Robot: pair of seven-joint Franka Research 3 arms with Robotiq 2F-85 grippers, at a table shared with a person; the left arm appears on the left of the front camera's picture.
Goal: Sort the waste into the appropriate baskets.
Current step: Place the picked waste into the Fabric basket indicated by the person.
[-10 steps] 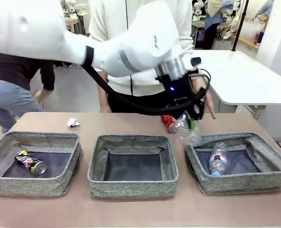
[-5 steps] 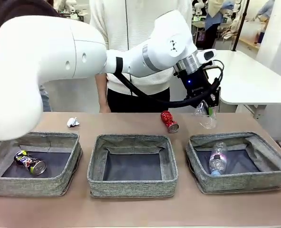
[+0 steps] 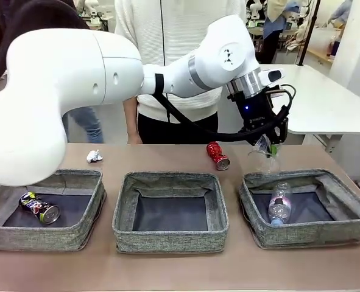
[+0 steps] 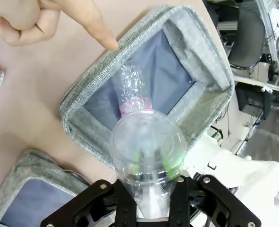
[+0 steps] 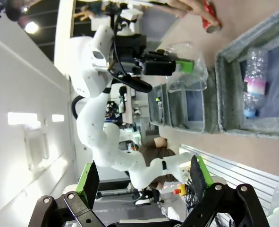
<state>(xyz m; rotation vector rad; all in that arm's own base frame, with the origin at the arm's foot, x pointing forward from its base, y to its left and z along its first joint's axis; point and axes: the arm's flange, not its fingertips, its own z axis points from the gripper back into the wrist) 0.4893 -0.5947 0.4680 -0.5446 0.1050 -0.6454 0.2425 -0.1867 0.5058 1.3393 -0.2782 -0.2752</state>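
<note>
Drop-off step: left gripper [image 3: 268,143] hangs over the edge of the right basket [image 3: 307,238], cup [image 3: 264,157] between its fingers; pinched or loose, cannot tell. Next: let it fall beside the bottle [image 3: 279,204], then fetch the red can [image 3: 217,155] off the surface [image 3: 167,271]. Left wrist view adds a hand [image 4: 38,21] pointing at that basket's rim. Right gripper [image 5: 143,182] gapes empty.
</note>
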